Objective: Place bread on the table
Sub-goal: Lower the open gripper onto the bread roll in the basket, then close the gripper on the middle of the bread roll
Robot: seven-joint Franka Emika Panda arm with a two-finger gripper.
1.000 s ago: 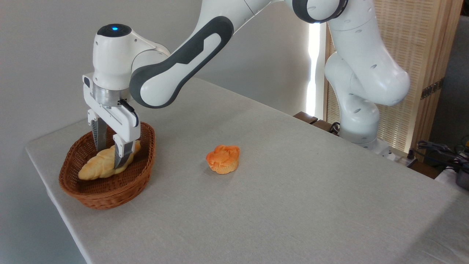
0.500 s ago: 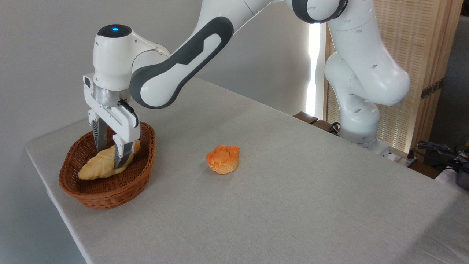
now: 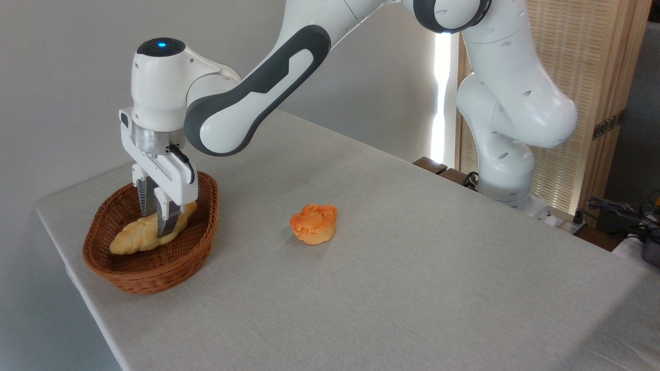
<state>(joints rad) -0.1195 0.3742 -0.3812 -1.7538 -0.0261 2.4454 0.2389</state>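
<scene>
The bread (image 3: 129, 239), a long pale-golden braided loaf, lies inside the brown wicker basket (image 3: 154, 278) at the left end of the grey cloth table (image 3: 412, 268). My gripper (image 3: 159, 225) points down at a tilt into the basket. Its two fingers are drawn in close and pinch the loaf near its right half. The loaf's left end sticks out past the fingers and its middle is hidden behind them. It still rests on the basket floor.
A small orange muffin (image 3: 313, 222) sits on the cloth to the right of the basket. The arm's base (image 3: 502, 175) stands at the table's far right edge. Cables and tools (image 3: 626, 211) lie beyond it. The table's left edge runs close by the basket.
The fingers have come together from a wide stance astride the loaf to a narrow pinch on it. The wrist has dropped slightly. The loaf has barely moved.
</scene>
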